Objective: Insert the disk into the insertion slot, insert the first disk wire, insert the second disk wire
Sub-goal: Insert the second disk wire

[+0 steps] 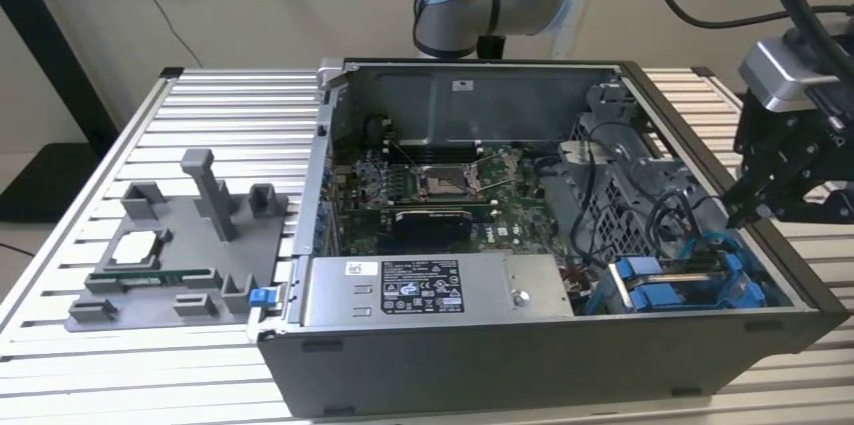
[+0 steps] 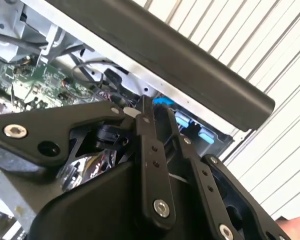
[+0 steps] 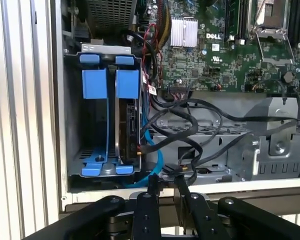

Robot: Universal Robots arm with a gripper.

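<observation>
The gripper (image 3: 166,184) hangs at the open computer case's (image 1: 534,370) rim, fingers a narrow gap apart with nothing between them. Just beyond its fingertips the disk (image 3: 127,127) stands on edge in the blue-railed insertion slot (image 3: 72,115), a light-blue cable (image 3: 161,156) curving from it toward the gripper. Farther off, the power-supply box (image 1: 527,290) bears a white printed label (image 1: 420,287).

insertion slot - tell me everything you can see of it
The insertion slot is a rectangular grey metal bay with bright blue plastic rails and tabs. It sits in a corner of the open dark grey computer case, at the exterior view's right. It has two narrow compartments side by side. One holds the flat disk, standing on edge in its blue carrier. The other looks empty. A thin light-blue cable curves away from near the disk's end.
</observation>
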